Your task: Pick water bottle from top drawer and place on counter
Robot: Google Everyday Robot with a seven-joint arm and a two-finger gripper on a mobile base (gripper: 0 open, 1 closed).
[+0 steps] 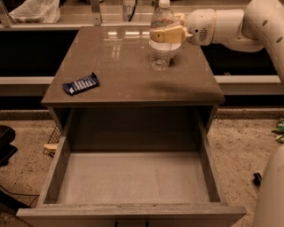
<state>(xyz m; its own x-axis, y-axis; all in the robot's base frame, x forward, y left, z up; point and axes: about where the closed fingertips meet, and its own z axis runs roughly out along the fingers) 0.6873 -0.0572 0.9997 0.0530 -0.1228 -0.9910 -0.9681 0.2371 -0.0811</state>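
The water bottle [160, 40], clear with a white cap, is upright over the back right part of the counter [128, 66]. Its base is at or just above the counter surface; I cannot tell which. My gripper [166, 33] reaches in from the right and is shut around the bottle's middle, with tan fingers [165, 32] wrapped on it. The top drawer [133, 177] is pulled fully open below the counter, and its pale floor holds nothing.
A dark blue snack bar [80, 84] lies on the counter's left front. Part of a white bowl [173, 45] shows behind the bottle. My white arm [230, 26] spans the upper right. Shelving and a plastic bag [33, 11] stand behind the cabinet.
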